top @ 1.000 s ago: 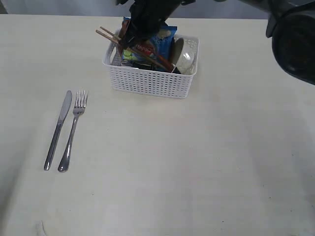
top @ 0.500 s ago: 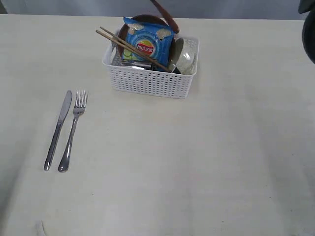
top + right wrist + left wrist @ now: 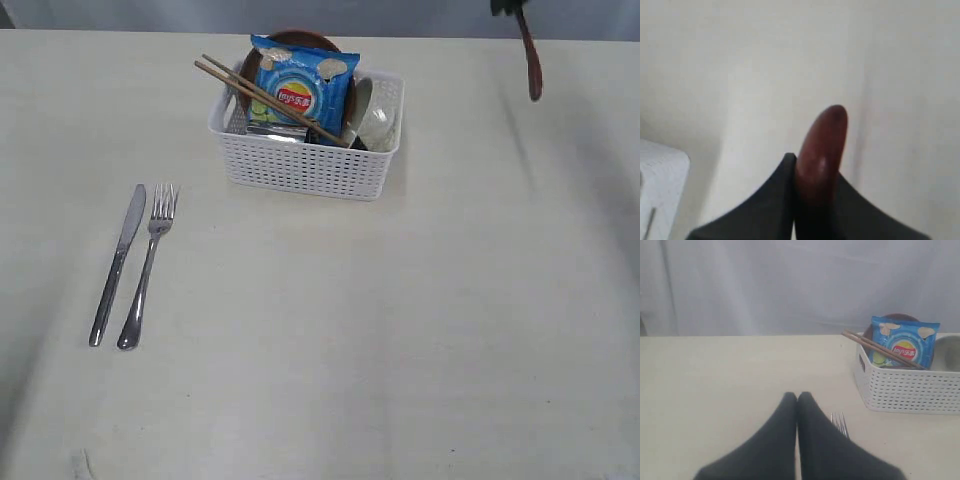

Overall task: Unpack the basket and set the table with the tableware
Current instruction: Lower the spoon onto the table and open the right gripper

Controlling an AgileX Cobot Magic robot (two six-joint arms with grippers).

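The tableware is now in three places. One piece, the reddish-brown spoon (image 3: 822, 140), is between the fingers (image 3: 772, 200) of the right gripper (image 3: 812, 167). The two dark fingers stand narrow and press on its sides, and its glossy rounded end sticks out past the tips. In the exterior view the spoon hangs in the air at the far right, well apart from the basket (image 3: 305, 160).

The left gripper (image 3: 797, 399) has its fingers pressed together with nothing between them. It is out of the exterior view, well away from the tines of the fork (image 3: 147, 270).

The basket is white plastic with grid walls and stands at the far middle of the table. Inside, a blue chip bag (image 3: 305, 85) stands upright. Two wooden chopsticks (image 3: 262, 96) lie slanted across its front and stick out over the left rim. A brown plate (image 3: 290, 38) shows behind the bag, and a pale bowl (image 3: 380, 122) lies tilted at the right end. The steel knife (image 3: 117, 262) and the fork lie side by side on the table at the left, the knife on the outer side.

One second ago the dark right arm was over the basket and covered the bag. Half a second ago the spoon was just above the basket. Now it is far to the right. The basket, knife and fork have not moved.
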